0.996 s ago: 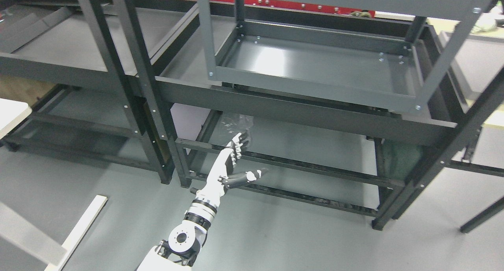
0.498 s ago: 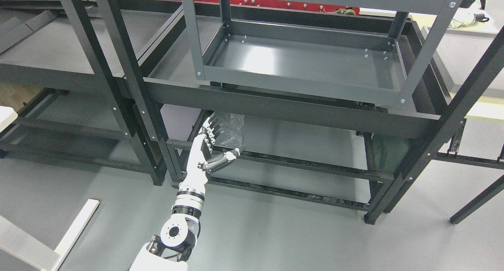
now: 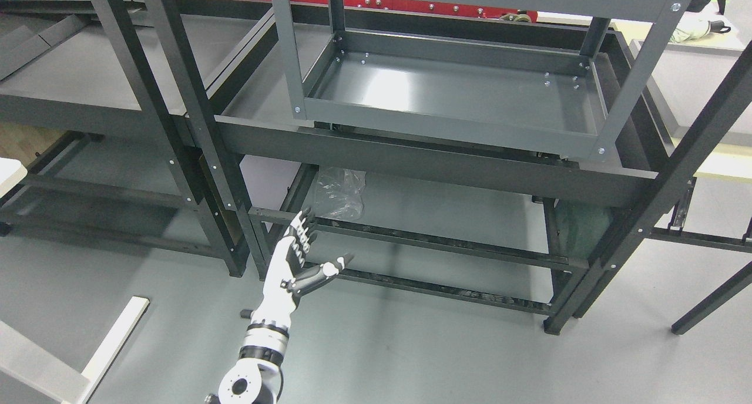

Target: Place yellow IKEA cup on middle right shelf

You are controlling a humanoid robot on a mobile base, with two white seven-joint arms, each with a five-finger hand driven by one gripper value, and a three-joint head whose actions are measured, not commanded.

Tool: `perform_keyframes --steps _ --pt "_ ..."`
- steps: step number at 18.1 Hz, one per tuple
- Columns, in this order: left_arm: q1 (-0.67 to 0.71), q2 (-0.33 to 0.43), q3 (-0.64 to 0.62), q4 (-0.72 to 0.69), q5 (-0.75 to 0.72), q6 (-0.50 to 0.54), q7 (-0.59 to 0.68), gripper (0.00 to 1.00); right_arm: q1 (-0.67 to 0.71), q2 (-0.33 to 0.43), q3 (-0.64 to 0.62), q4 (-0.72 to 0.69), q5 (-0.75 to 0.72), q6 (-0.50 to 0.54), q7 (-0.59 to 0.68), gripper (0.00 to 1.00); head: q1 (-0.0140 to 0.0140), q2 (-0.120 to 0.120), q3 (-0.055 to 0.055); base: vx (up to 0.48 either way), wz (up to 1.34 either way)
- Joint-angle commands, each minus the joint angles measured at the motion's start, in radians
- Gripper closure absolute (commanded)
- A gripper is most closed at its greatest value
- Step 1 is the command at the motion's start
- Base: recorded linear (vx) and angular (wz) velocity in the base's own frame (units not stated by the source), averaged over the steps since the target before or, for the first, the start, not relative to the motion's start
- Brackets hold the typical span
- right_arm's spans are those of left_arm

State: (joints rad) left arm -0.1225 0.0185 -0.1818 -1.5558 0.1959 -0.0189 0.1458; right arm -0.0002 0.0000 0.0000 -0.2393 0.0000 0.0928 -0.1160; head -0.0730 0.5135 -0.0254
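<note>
Dark grey steel is nearly all there is to see: a shelving rack (image 3: pixel 411 157) with several tiers, viewed from above, standing on a grey floor (image 3: pixel 411 357). No yellow cup shows anywhere, neither on a tier nor on the floor nor in the hand, so where the task's thing is cannot be told from this view.

The left hand (image 3: pixel 294 263) comes in from the bottom edge, raised in front of the rack's lower left corner. Its fingers (image 3: pixel 301 235) are stretched out and released, the thumb splayed to the right, holding nothing. Just beyond the fingertips and a little to their right lies a crumpled clear plastic bag (image 3: pixel 339 194) on the low shelf (image 3: pixel 458 210); the fingers do not touch it. Well above and to the right of the fingers sits the tray-like middle shelf (image 3: pixel 470 96), its surface bare and glossy under the light. The right arm is out of view.

As to progress, the middle shelf on the right carries no cup, so the wanted end state is not there as far as can be seen. What is left, by my judgement, is the whole of the placing: the cup has yet to turn up on that shelf, and it must be found before anything else can be settled.
</note>
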Motion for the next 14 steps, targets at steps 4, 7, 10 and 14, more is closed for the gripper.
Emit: perform_keyframes --steps 4,7,10,14 --pt "0.138 0.103 0.154 -0.055 -0.004 -0.135 -0.156 0.01 0.014 -0.017 0.017 0.0 -0.025 0.001 -0.001 0.01 0.0 0.0 0.0 -0.001 0.01" --pt "0.144 0.046 0.226 -0.012 -0.003 -0.15 -0.166 0.01 0.014 -0.017 0.017 0.0 -0.025 0.001 -0.001 0.01 0.0 0.0 0.0 0.0 0.0" --pt "0.138 0.043 0.234 -0.007 -0.003 -0.15 -0.166 0.01 0.014 -0.017 0.017 0.0 -0.025 0.001 -0.001 0.01 0.0 0.0 0.0 0.0 0.0" --pt "0.136 0.015 0.226 -0.012 -0.003 -0.151 -0.166 0.01 0.014 -0.017 0.017 0.0 -0.025 0.001 -0.001 0.01 0.0 0.0 0.0 0.0 0.0"
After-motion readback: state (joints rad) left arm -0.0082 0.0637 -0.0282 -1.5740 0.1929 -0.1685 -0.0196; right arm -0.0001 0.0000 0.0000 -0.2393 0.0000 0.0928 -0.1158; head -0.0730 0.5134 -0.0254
